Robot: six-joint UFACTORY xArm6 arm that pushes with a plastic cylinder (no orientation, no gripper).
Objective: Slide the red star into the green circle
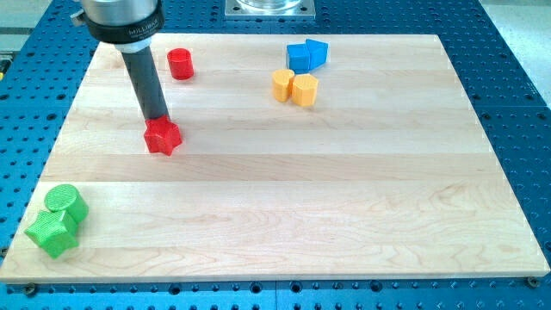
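The red star (163, 138) lies on the wooden board at the view's left, a little above mid-height. My tip (158, 119) stands at the star's upper edge, touching or nearly touching it. The green circle (66, 202), a short cylinder, sits near the board's bottom left corner, well below and to the left of the star. A green star-like block (52, 231) lies against the circle's lower left side.
A red cylinder (180, 64) stands near the top left. Two blue blocks (306, 55) touch each other at the top middle, with two yellow-orange blocks (295, 88) just below them. The board's edge (26, 224) runs close to the green blocks.
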